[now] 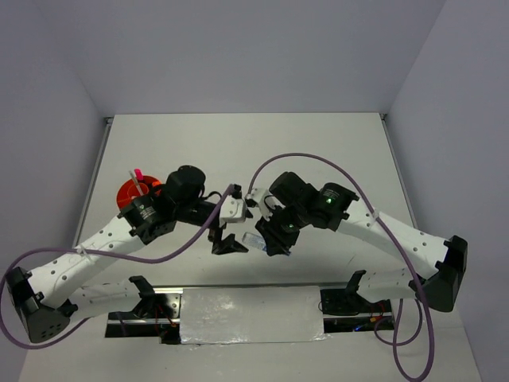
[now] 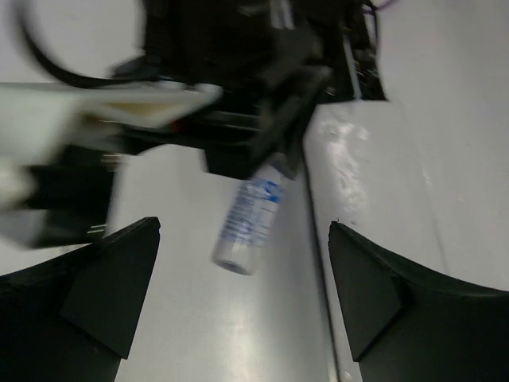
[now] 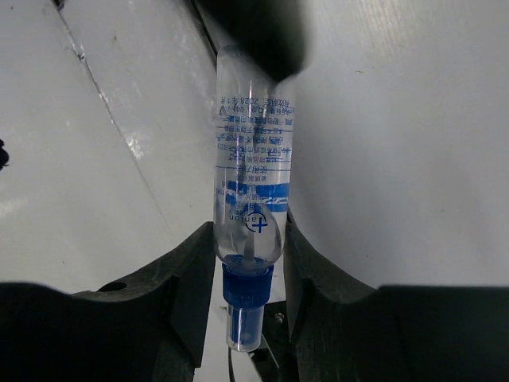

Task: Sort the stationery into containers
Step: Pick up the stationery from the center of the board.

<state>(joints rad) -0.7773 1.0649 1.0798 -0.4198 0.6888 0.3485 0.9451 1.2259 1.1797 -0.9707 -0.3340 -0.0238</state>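
While the right gripper (image 3: 248, 239) pinches its neck, the small clear plastic bottle with blue cap and blue print (image 3: 250, 175) lies along the fingers, cap toward the wrist and rounded base outward. The left gripper (image 2: 243, 224), spread wide and holding nothing, faces that base. Only the top view shows the round orange plastic tub (image 1: 127, 195), well apart to the left.

The bottle (image 3: 250, 159) in the right pincer (image 3: 249, 231) bars the way before the left pincer (image 2: 242, 227).
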